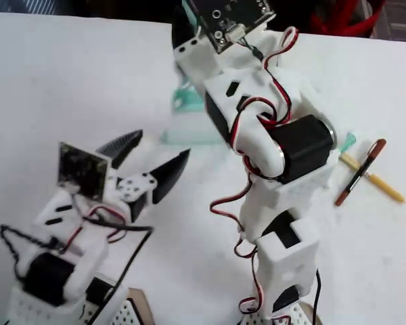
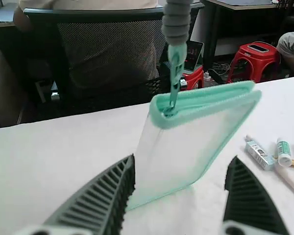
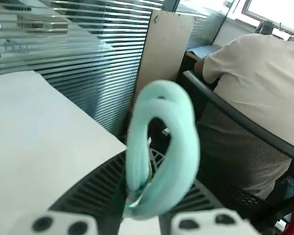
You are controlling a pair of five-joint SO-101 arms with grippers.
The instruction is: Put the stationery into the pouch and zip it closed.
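Note:
A mint-edged translucent pouch stands upright on the white table, lifted by its zipper end. Its mint pull loop is pinched by my right gripper, which is shut on it above the pouch. My left gripper is open, with a dark finger on each side of the pouch's lower part, not touching it. In the high view the left gripper sits just in front of the pouch. A brown pen and a yellow pencil lie crossed at the right. Two small tubes lie beside the pouch.
The right arm's body stretches across the middle of the table and hides part of the pouch. A teal-tipped item pokes out from under it. A mesh chair stands behind the far table edge. Bare table lies at the far left.

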